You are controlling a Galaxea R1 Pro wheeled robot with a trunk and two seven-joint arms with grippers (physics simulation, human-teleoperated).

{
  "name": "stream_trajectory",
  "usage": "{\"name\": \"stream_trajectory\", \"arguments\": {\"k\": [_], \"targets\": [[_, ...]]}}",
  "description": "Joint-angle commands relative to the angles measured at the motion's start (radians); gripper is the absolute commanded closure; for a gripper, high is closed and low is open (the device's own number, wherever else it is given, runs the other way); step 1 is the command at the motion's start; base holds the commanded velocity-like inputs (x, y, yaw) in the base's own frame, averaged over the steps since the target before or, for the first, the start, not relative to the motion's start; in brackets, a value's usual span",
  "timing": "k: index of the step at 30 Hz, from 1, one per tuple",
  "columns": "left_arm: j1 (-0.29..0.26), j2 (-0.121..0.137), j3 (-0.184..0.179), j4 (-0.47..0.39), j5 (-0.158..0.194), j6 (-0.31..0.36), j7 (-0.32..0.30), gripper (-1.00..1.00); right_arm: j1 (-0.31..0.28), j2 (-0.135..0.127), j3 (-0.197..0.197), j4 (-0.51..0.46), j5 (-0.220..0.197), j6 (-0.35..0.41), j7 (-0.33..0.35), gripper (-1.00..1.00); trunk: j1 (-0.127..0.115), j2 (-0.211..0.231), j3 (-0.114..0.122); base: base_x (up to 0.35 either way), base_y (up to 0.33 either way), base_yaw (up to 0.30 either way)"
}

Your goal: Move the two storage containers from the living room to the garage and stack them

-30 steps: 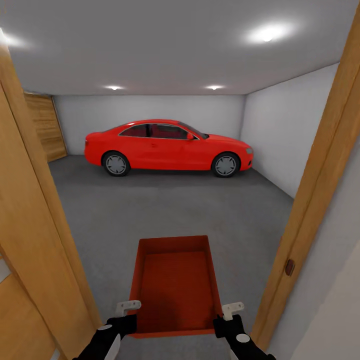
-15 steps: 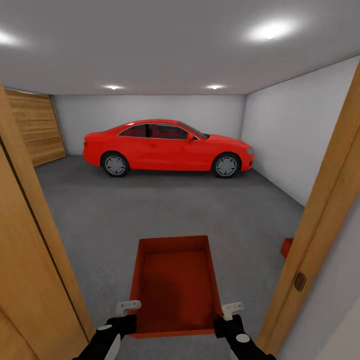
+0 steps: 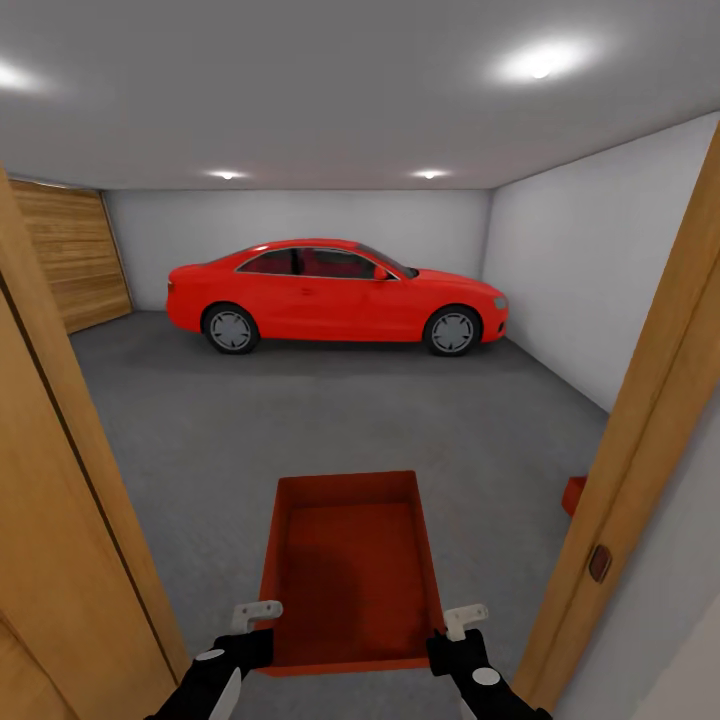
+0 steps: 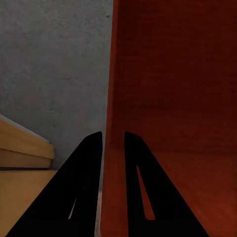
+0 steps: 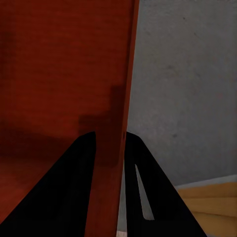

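Both grippers, left gripper (image 3: 258, 611) and right gripper (image 3: 466, 618), pinch an orange-red storage container's (image 3: 350, 570) side walls, carrying it level through the doorway toward the garage floor (image 3: 300, 420) at twelve o'clock.

No writing, label, brand or number can be read anywhere. The red car (image 3: 335, 295) shows no legible badge or plate from this side. The orange-red storage container (image 3: 350, 570) has plain walls and a plain bottom, and the wooden door frame (image 3: 640, 450) is unmarked as well.

Head forward-down – wrists close on container (image 3: 350, 570)
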Motion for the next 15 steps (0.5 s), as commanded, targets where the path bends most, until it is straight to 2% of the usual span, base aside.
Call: {"name": "stream_trajectory", "arguments": {"k": [1, 5, 15], "targets": [[0.000, -0.002, 0.008, -0.003, -0.020, -0.074, 0.010, 1.00, 0.000, 0.033, 0.015, 0.003, -0.006, -0.002, 0.061, 1.00, 0.000, -0.001, -0.001, 0.039, 0.000, 0.000], [0.000, -0.002, 0.008, -0.003, -0.020, -0.074, 0.010, 1.00, 0.000, 0.033, 0.015, 0.003, -0.006, -0.002, 0.062, 1.00, 0.000, -0.001, -0.001, 0.166, 0.000, 0.000], [0.000, -0.001, 0.008, -0.003, -0.020, -0.074, 0.010, 1.00, 0.000, 0.033, 0.015, 0.003, -0.006, -0.002, 0.073, 1.00, 0.000, -0.001, -0.001, 0.309, 0.000, 0.000]]}}
